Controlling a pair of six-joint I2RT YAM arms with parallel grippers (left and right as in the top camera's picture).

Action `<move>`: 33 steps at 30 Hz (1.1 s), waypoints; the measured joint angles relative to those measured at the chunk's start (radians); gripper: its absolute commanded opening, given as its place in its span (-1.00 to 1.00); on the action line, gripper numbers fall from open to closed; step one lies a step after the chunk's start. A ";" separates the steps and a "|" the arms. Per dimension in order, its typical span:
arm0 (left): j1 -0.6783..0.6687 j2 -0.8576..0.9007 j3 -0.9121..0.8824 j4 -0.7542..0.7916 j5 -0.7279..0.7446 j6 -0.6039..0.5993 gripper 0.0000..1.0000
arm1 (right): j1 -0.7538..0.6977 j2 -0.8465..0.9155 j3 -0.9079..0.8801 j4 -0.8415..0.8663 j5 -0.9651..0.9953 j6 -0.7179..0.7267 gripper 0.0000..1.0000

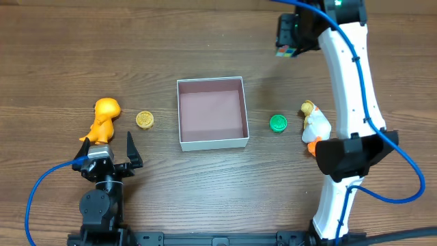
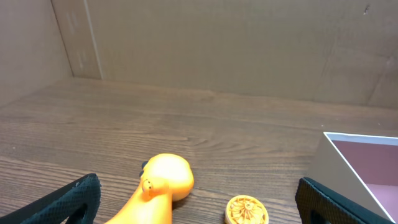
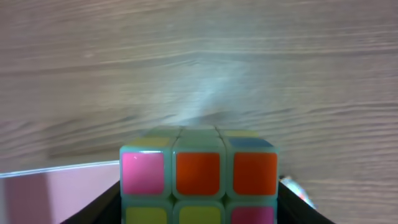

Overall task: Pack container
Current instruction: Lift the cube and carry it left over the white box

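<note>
Right gripper (image 1: 289,42): closed on 1 cube (image 3: 199,177), upper right, held raised, likely so the container (image 1: 212,143) wall is cleared.
Left gripper (image 1: 108,146): spread wide, nothing held, lower left.

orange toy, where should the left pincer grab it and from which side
Probably the orange toy by its narrower body below the round head, coming down from above and closing across its width: the head looks bulbous, and the body runs lengthwise towards that arm.
</note>
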 measured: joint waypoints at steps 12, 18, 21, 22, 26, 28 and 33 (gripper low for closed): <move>0.000 0.000 0.000 0.000 0.000 0.000 1.00 | 0.174 0.000 0.033 -0.163 -0.007 0.185 -0.36; 0.000 0.000 0.000 0.000 0.000 0.000 1.00 | 0.233 0.000 0.026 -0.155 -0.007 0.204 -0.36; 0.000 0.000 0.000 0.000 0.000 0.000 1.00 | 0.254 0.000 -0.011 -0.117 -0.008 0.209 -0.36; 0.000 0.000 0.000 0.000 0.000 0.000 1.00 | 0.259 0.000 -0.037 -0.097 -0.011 0.210 -0.36; 0.000 0.000 0.000 0.000 0.000 0.000 1.00 | 0.267 0.000 -0.152 -0.032 -0.018 0.214 -0.36; 0.000 0.000 0.000 0.000 0.000 0.000 1.00 | 0.268 0.000 -0.208 -0.004 -0.023 0.215 -0.36; 0.000 0.000 0.000 0.000 0.000 0.000 1.00 | 0.268 0.000 -0.338 0.076 -0.029 0.218 -0.36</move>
